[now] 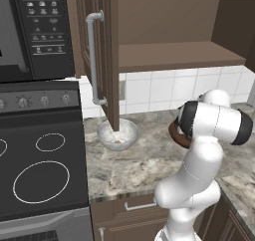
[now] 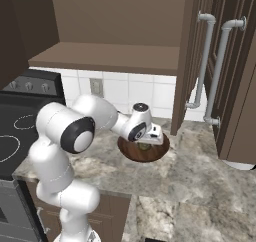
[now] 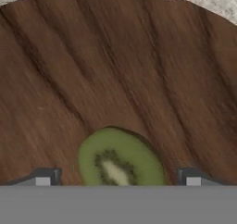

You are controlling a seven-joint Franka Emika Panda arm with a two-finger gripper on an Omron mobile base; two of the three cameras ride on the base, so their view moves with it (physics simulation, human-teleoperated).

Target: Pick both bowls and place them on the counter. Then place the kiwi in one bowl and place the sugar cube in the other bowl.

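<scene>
The dark brown wooden bowl (image 2: 131,151) stands on the marbled counter (image 2: 200,186), mostly hidden behind my arm in the left base view (image 1: 175,134). The kiwi (image 3: 118,156), cut face up and green, lies inside it (image 2: 145,146). My gripper (image 2: 151,140) hovers just above this bowl, open, its fingertips (image 3: 44,177) wide on either side of the kiwi and clear of it. Further left the grey-white marbled bowl (image 1: 117,134) sits on the counter under the open cabinet door, with a small tan lump, the sugar cube (image 1: 118,141), inside it.
An open brown cabinet door (image 1: 107,60) with a grey handle hangs over the marbled bowl. The black stovetop (image 1: 40,170) lies to the left. Tall cabinet doors (image 2: 220,71) stand at the right, and a wooden shelf (image 2: 110,56) runs above the counter.
</scene>
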